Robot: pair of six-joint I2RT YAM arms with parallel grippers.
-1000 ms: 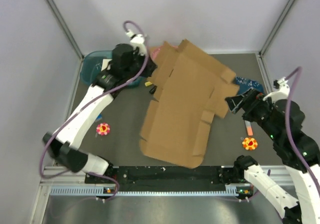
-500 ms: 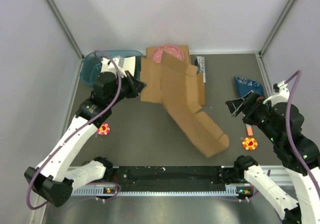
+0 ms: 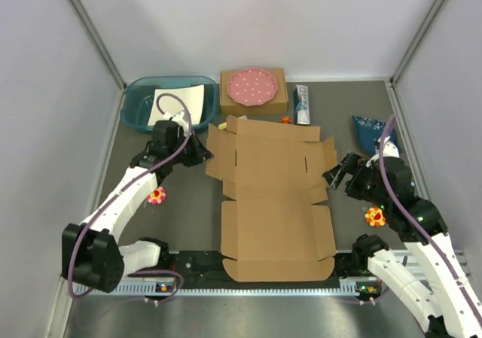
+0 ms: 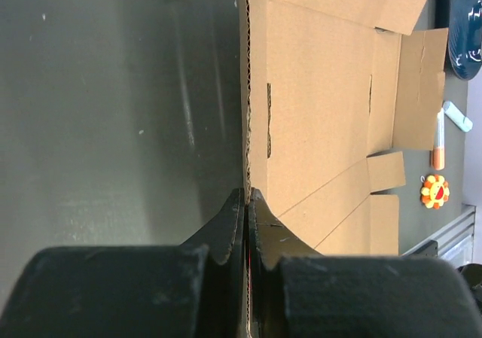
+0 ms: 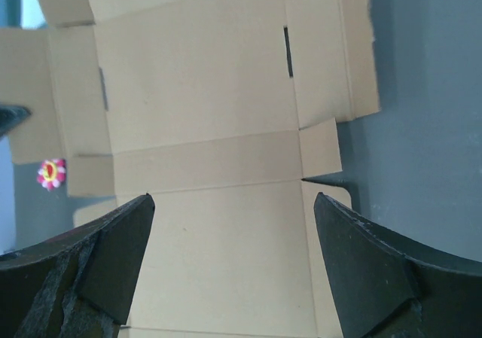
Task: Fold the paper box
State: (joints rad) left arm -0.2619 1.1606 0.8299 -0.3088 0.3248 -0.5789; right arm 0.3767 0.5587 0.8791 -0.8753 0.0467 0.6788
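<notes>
The paper box (image 3: 275,202) is a large brown cardboard sheet with flaps and tabs, spread out above the dark table between the arms. My left gripper (image 3: 204,156) is at the sheet's far left flap. In the left wrist view its jaws (image 4: 247,196) are shut on the cardboard edge, and the paper box (image 4: 316,105) stretches away to the right. My right gripper (image 3: 336,174) hovers at the sheet's right edge, open. In the right wrist view that gripper (image 5: 233,202) has its fingers spread wide over the paper box (image 5: 203,89), with nothing between them.
Along the back are a teal bin (image 3: 135,105) holding white paper, a smaller brown box with a pink dotted plate (image 3: 253,87), a white tube (image 3: 302,105) and a blue pouch (image 3: 370,129). Flower toys lie at the left (image 3: 156,196) and right (image 3: 375,217).
The cardboard, held up and bent a second ago, has swung down and now hangs spread out above the table. My left arm dropped with it, still gripping. My right gripper came down by the right edge.
</notes>
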